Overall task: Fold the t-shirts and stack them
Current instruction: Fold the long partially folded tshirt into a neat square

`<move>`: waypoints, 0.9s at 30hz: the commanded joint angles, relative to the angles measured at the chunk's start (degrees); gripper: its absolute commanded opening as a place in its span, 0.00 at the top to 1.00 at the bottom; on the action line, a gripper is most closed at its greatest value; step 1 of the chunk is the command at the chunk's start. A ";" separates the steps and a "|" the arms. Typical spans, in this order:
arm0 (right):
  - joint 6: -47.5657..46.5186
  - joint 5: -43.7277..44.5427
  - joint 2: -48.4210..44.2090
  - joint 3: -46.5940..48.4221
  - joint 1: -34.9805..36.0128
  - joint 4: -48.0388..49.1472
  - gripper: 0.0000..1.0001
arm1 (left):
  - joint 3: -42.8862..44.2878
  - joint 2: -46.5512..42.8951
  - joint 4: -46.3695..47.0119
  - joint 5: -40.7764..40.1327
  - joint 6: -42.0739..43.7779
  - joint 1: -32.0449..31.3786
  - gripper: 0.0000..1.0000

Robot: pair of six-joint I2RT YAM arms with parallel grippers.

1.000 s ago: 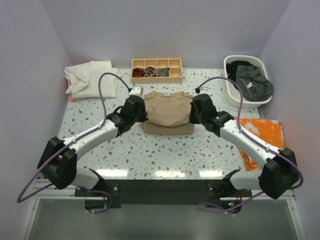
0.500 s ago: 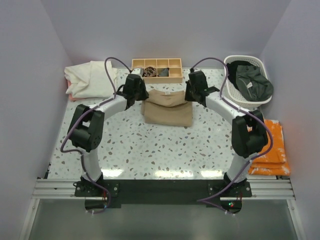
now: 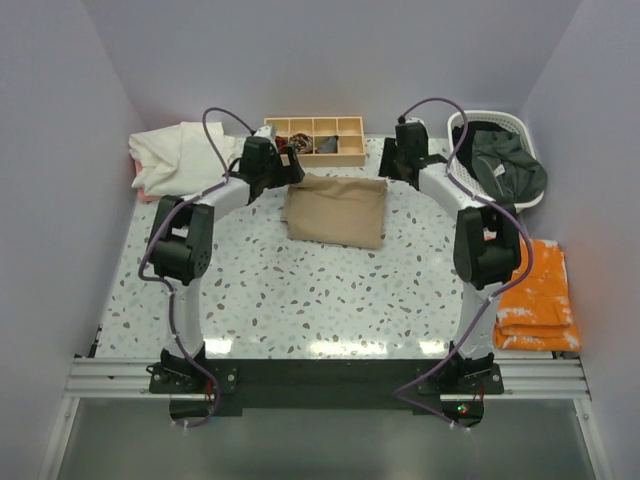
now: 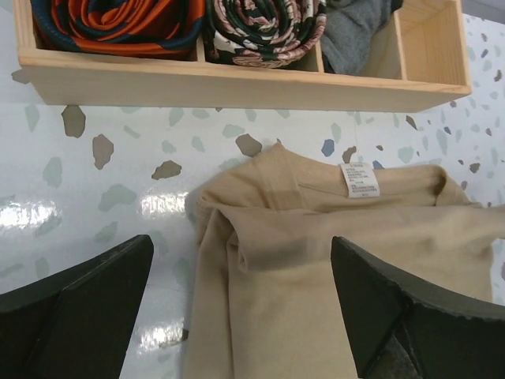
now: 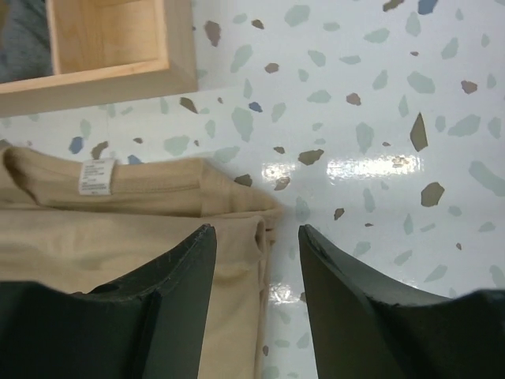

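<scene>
1. Your tan t-shirt (image 3: 335, 210) is lying folded flat on the table (image 3: 300, 290), in the middle from left to right and closer to the far edge than the near one. Its long axis runs left-right, a touch skewed. The collar end points at the far edge, just short of the wooden tray (image 3: 340, 158).
2. The left gripper (image 3: 288, 170) hangs over the shirt's far-left corner and the right gripper (image 3: 392, 168) over its far-right corner. Both arms are reached well forward with their elbows up.
3. The left jaws are spread wide and released, with nothing in them. You can see both fingers (image 4: 79, 308) way apart and the shirt just lying under the gap.
4. The right jaws are parted too, only narrower. The shirt's folded side edge sits under the gap and table shows between the fingers (image 5: 355, 300), so nothing is pinched.
5. The wrist views give you what the top view can't. There's a white neck label (image 4: 359, 179) at the collar and a rumpled fold at the left corner. The tray holds rolled fabric bits, one of them orange-striped (image 4: 110, 24).
6. Only the top view shows the rest. A cream-white shirt pile (image 3: 185, 150) sits at the far-left corner. Dark green shirts (image 3: 505, 165) are in a white basket (image 3: 490, 115) at the far right. Orange folded cloth (image 3: 535, 290) lies along the right edge.
</scene>
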 commanded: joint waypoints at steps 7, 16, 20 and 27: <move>1.67 -17.57 -6.10 -0.29 4.63 0.98 0.49 | -3.28 -11.07 9.21 23.85 -0.82 -1.22 0.00; 4.66 -21.54 1.19 3.40 4.99 0.46 0.49 | 3.93 2.99 10.97 34.94 -4.43 -1.75 0.00; 4.48 -21.63 4.27 5.33 4.90 0.20 0.49 | 8.32 6.78 10.18 36.70 -4.08 -1.75 0.00; 2.03 -17.41 11.21 12.44 3.85 -1.03 0.50 | 15.44 12.23 10.53 33.19 -1.44 -1.05 0.00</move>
